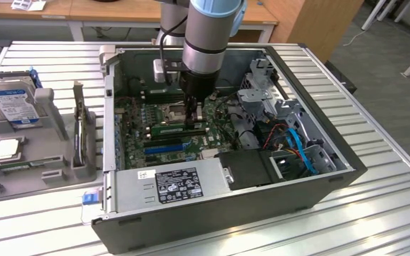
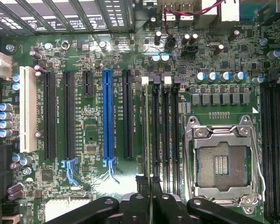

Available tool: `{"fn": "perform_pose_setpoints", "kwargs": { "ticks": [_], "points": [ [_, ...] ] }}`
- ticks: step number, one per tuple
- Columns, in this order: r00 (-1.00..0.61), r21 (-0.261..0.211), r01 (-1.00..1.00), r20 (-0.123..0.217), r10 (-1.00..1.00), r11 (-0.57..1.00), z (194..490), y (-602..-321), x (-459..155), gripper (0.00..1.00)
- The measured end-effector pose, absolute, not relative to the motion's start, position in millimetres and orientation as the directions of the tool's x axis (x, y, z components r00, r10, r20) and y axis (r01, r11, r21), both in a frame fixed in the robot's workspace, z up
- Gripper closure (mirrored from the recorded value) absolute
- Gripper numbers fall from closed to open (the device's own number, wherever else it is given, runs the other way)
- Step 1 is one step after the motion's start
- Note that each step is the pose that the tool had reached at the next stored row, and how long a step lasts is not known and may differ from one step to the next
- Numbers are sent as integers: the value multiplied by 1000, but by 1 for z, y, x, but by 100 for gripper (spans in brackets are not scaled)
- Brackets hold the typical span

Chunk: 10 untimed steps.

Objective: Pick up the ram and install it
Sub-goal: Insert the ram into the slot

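PC case [image 1: 333,173] open; arm reaching inside over mobo [image 2: 93,135]; gripper [image 2: 150,191] pinched narrow on ram [image 1: 169,128]; stick edge-down at slots by CPU socket [image 2: 221,163]; pick-up done; seating: can't tell, prob. not pressed home.

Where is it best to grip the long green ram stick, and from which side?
Probably the middle of its upper long edge, from straight above: the long thin green ram stick stands on edge, so the claw can pinch its two flat faces.
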State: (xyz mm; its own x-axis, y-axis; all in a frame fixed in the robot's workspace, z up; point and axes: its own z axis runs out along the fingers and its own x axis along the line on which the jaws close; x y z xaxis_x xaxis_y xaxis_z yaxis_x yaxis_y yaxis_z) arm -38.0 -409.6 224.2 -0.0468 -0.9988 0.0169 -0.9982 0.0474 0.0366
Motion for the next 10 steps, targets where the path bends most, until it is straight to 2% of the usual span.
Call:
{"fn": "perform_pose_setpoints", "kwargs": {
  "ticks": [10],
  "points": [
    [-47, 36, -998, 20, -999, 47, 222, -410, -38, 87]
  ]
}}
